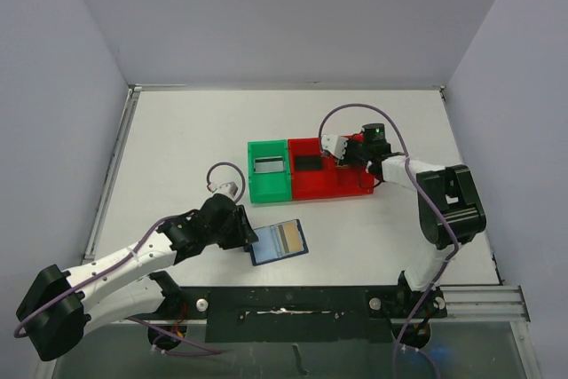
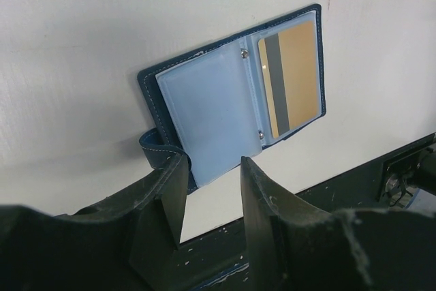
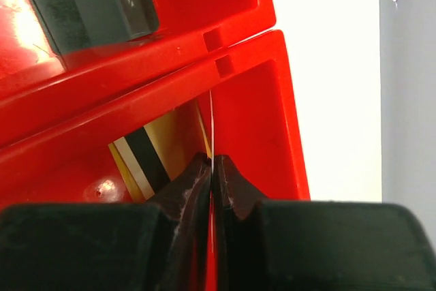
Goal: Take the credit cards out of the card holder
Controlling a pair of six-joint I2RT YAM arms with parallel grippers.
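White desk (image 1: 177, 148): left jaws gape just short of the card holder (image 2: 204, 114); right jaws pinch a thin, stiff, probably slick card (image 3: 212, 127) by its edge

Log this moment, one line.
left tool: open at wallet edge | wallet: open, one striped card inside | right tool: shut on thin card at red bin

I see a green bin (image 1: 266, 188) on the white table (image 1: 177, 148), its right side touching the red bins (image 1: 311, 185), which sit joined in a row. Grey walls (image 1: 284, 15) close three sides, and a black rail (image 1: 293, 303) runs along the near edge.
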